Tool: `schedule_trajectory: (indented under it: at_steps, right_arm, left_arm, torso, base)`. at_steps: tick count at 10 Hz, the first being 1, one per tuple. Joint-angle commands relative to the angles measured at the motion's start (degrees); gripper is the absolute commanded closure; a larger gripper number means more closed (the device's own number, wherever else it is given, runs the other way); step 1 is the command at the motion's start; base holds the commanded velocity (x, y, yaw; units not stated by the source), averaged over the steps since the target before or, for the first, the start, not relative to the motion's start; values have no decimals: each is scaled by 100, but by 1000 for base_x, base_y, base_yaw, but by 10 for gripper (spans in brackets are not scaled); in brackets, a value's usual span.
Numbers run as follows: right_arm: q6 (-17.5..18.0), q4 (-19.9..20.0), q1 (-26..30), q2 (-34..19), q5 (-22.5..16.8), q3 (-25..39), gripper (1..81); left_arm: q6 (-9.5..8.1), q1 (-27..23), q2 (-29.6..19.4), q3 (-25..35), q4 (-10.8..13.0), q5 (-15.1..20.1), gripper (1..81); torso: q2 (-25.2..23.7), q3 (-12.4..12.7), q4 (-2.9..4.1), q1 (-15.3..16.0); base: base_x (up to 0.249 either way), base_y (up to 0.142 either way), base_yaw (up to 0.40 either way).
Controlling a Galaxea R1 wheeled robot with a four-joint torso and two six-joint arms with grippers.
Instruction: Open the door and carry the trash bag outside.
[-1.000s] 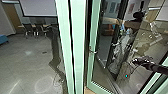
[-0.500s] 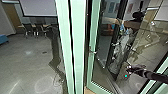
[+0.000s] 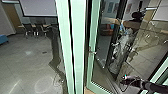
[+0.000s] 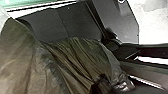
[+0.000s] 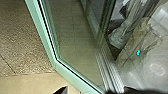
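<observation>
- Dark olive plastic trash bag (image 4: 75, 60): bunched up at the left tool (image 4: 100, 85); clenched or not, can't tell.
- Right tool (image 3: 123, 79): near the green-framed glass door (image 3: 92, 51), its grip unclear too.

We see the trash bag (image 4: 77, 57) up close — olive-brown, creased, its loose material drawn into long folds. Near it we make out smooth dark panels (image 4: 62, 23) — and a bright, pale surface (image 4: 153, 22).
</observation>
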Motion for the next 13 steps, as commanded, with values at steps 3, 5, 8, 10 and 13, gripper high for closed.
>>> schedule_trajectory:
  at_steps: [3,5,8,10,13]
  right_arm:
    - [46,789,-1794,-843,-253,1416,10]
    - [89,815,-2936,-843,690,1512,10]
    - [72,771,-3809,-615,1338,1338,10]
    - [89,850,-4265,-306,1880,766,10]
    - [99,946,-5108,104,3560,-433,10]
  left_arm:
    - [25,-220,18,29,20,303,811]
    - [52,-220,18,29,20,294,811]
    - [60,-246,53,29,29,276,811]
    - [60,-299,18,3,29,276,811]
    - [60,-299,-9,-6,28,276,811]
  torso:
    - [0,0,0,0]
    - [0,2,0,0]
    - [-2,5,0,-2]
    - [-2,7,0,-4]
    - [-4,13,0,-9]
  base:
    - [0,0,0]
    - [0,0,0]
    - [0,0,0]
    - [0,0,0]
    - [0,0,0]
